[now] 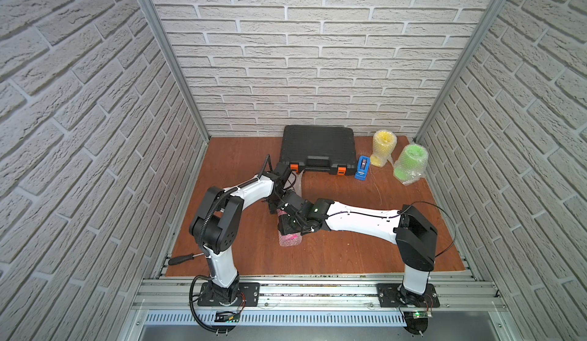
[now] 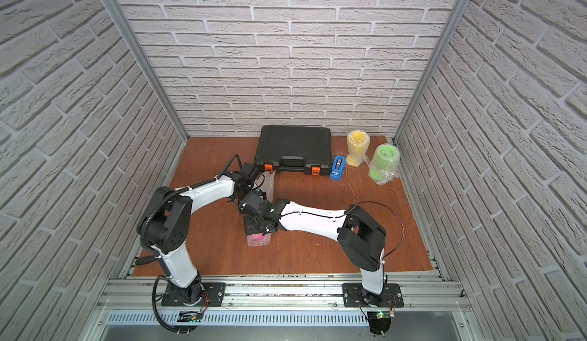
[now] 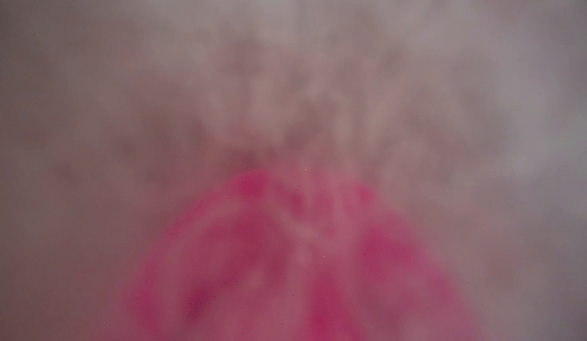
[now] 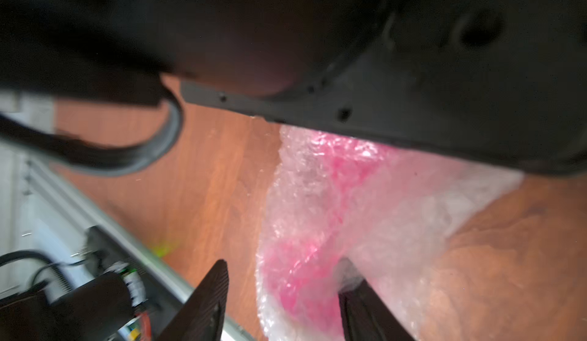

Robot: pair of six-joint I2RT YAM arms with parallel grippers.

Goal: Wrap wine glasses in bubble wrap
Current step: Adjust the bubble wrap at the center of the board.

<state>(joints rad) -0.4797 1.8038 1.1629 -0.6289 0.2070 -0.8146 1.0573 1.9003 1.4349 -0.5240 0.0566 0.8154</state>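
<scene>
Pink plastic goblet, swaddled in clear bubble wrap, lies before the black tool case — likely light, squashy, slippery. Right end effector straddles it, spread; left end effector: cannot tell — best grasped gently around the bowl.

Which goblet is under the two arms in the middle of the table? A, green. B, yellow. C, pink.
C: the pink goblet shows mid-table beneath the left arm and right arm, while the yellow goblet and green goblet stand at the back right.
</scene>
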